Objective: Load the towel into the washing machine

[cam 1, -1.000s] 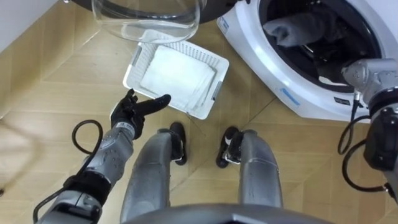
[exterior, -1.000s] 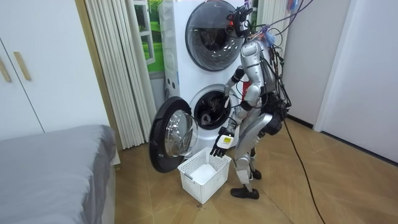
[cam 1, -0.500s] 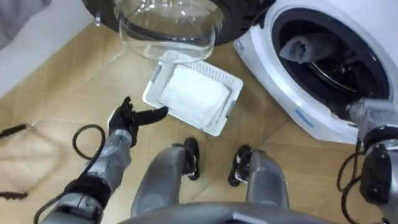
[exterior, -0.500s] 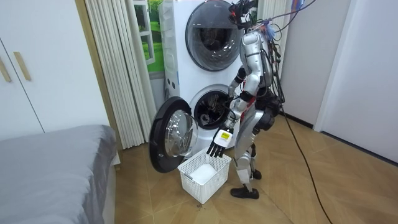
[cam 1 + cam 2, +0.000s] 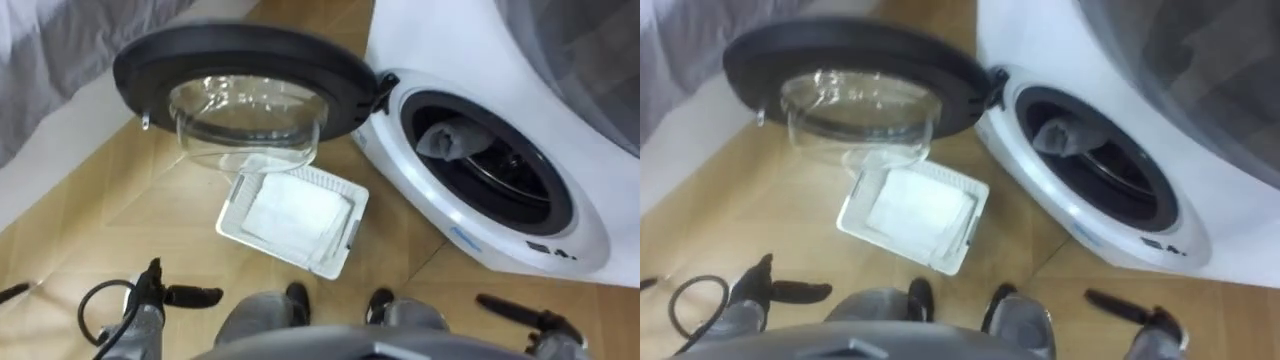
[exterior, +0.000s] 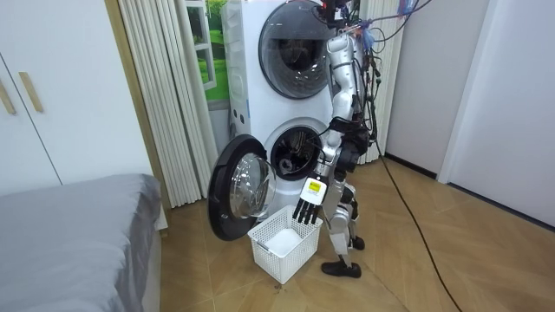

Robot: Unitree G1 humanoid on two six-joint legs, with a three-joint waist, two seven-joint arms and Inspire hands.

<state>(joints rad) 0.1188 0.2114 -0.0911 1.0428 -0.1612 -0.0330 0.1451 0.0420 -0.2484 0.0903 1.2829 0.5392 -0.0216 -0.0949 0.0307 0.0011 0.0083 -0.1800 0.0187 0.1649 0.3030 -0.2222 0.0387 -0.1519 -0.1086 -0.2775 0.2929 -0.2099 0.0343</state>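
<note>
A white towel (image 5: 292,212) lies folded in a white plastic basket (image 5: 338,252) on the wooden floor, below the washing machine's open door (image 5: 245,62). The drum opening (image 5: 485,160) is at the right, with a grey cloth (image 5: 447,139) inside near its rim. My left hand (image 5: 170,294) shows low at the left, open and holding nothing, short of the basket. My right hand (image 5: 512,309) shows low at the right with straight fingers, in front of the machine. In the room view I stand upright before the lower machine, my left hand (image 6: 308,202) hanging just above the basket (image 6: 284,250).
The glass door (image 6: 239,195) swings out to my left over the basket's far side. A second machine (image 6: 290,39) is stacked above. A grey bed (image 6: 78,234) and curtains (image 6: 165,95) stand at the room view's left. Bare floor lies behind me.
I have straightened up, so the eye view has risen and now takes in the whole door and drum. Both hands have sunk to the lower edge; the right arm has drawn back from the machine.
</note>
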